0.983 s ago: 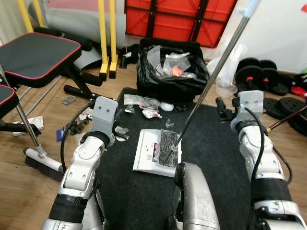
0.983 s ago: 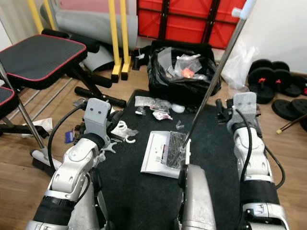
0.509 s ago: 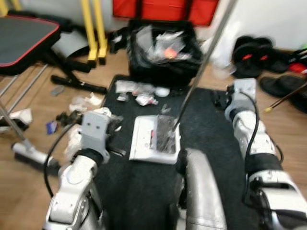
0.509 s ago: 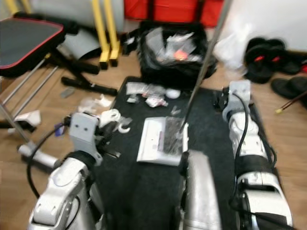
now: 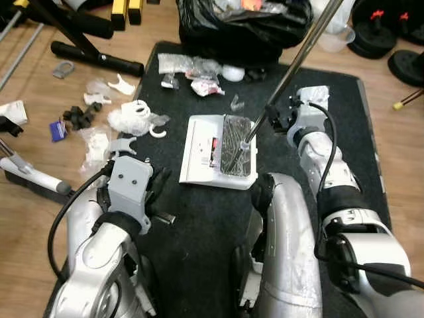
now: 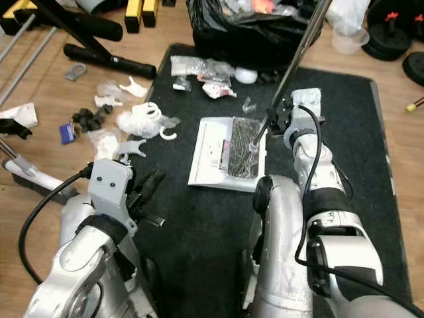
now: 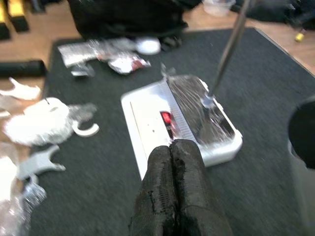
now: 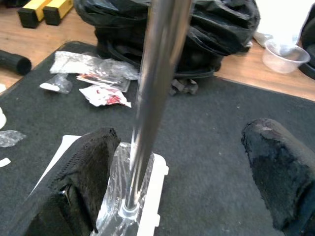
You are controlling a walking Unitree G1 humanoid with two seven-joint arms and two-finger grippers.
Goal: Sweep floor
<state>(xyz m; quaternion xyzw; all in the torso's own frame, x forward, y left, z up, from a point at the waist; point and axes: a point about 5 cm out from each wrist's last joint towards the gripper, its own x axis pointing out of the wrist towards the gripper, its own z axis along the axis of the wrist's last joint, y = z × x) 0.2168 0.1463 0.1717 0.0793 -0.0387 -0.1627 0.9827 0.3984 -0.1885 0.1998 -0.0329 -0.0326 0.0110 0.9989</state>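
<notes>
A white dustpan (image 5: 205, 151) lies on the black mat (image 5: 199, 225), with crumpled clear plastic (image 5: 234, 154) in its mouth. Its silver pole (image 5: 291, 73) slants up to the right. My right gripper (image 8: 182, 147) is open around the pole low down, and the pole stands close to one finger (image 8: 93, 172). My left gripper (image 7: 172, 172) is shut and empty, held over the mat and pointing at the dustpan. White plastic scraps (image 5: 136, 119) and wrappers (image 5: 192, 66) lie on the floor and along the mat's far edge. A broom head (image 5: 30, 177) lies at the left.
A stuffed black rubbish bag (image 5: 245, 30) stands beyond the mat. A black bench bar (image 5: 99, 61) lies at the far left. A plastic cup (image 5: 334, 40), weight plates (image 5: 405, 66) and a yellow-tipped stick (image 5: 405, 101) are at the right.
The camera has tilted down and closer to the floor. My right gripper has come in from the side to the dustpan pole. My left arm has dropped lower over the mat.
</notes>
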